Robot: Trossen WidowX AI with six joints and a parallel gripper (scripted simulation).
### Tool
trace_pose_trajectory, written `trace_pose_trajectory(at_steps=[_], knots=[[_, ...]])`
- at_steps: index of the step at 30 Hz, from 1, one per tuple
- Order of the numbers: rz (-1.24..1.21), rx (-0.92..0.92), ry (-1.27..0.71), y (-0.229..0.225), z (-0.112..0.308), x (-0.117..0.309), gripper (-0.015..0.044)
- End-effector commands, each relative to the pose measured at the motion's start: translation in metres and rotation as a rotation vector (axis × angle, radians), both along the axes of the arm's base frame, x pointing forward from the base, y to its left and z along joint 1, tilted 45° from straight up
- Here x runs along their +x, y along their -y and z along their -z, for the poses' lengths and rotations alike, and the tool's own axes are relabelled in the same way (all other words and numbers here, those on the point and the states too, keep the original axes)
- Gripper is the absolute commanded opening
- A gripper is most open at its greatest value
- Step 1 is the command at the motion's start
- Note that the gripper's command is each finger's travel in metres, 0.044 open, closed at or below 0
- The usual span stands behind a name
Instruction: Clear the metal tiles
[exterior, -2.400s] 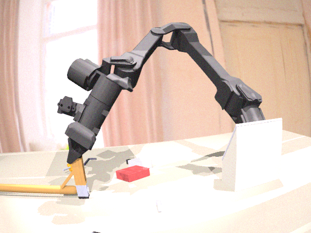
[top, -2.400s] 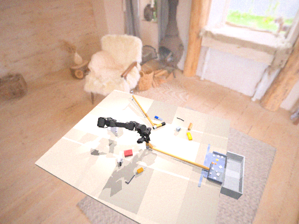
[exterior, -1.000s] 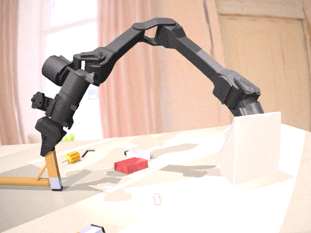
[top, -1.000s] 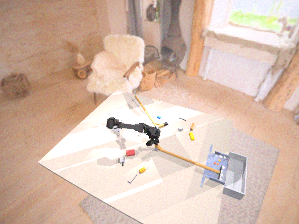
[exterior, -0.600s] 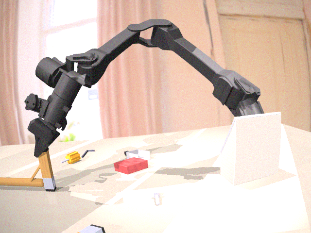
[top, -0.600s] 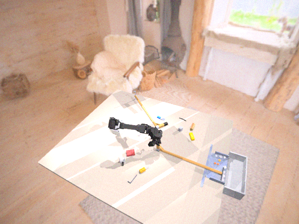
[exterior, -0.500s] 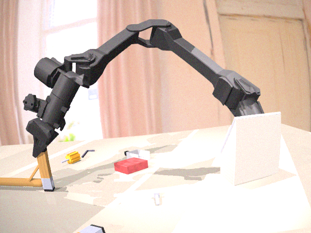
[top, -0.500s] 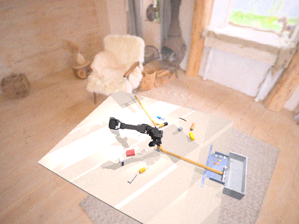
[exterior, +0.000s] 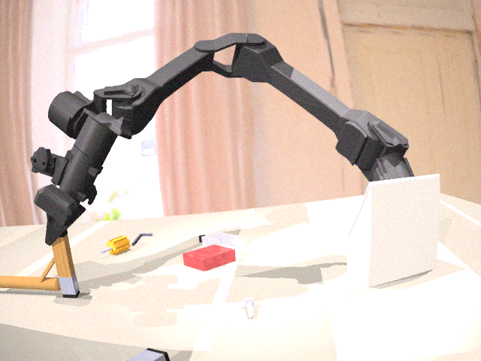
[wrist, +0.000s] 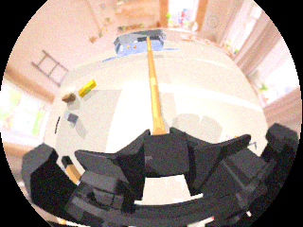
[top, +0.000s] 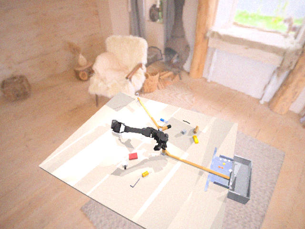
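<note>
In the top view, the black pincer (top: 163,149) (exterior: 56,238) (wrist: 159,130) near the middle of the frame is clamped on the upright wooden grip of the long orange-brown scraper (top: 194,164) (exterior: 63,258) (wrist: 153,85), whose shaft runs toward the lower right. The shaft's far end reaches over the blue steel bench plate (top: 216,175) (wrist: 153,46) at the edge of the pale bench (top: 157,194) (exterior: 174,334) (wrist: 199,71), just beside the grey open-topped catch box (top: 248,181) (wrist: 124,37). Small white, orange and yellow tiles (top: 223,163) (wrist: 128,46) lie on the plate, mostly toward its upper part. In the exterior view, the grip stands slightly tilted at lower left, its grey, black-tipped foot low by the bench surface. A red rectangular block (top: 133,156) (exterior: 209,256) lies right of it, well apart.
</note>
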State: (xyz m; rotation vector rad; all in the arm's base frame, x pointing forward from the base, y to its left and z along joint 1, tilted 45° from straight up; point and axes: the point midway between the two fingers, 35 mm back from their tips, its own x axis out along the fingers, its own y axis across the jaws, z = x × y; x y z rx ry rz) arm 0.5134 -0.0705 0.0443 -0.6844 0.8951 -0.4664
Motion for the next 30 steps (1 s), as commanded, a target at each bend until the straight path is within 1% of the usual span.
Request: trace_pose_trajectory(at_steps=[1, 20, 30], knots=[[0.000, 0.000, 0.000, 0.000, 0.000, -0.001, 0.0000], [-0.004, 0.000, 0.003, -0.001, 0.000, 0.001, 0.0000], [-0.005, 0.000, 0.003, -0.003, -0.002, -0.010, 0.0000]])
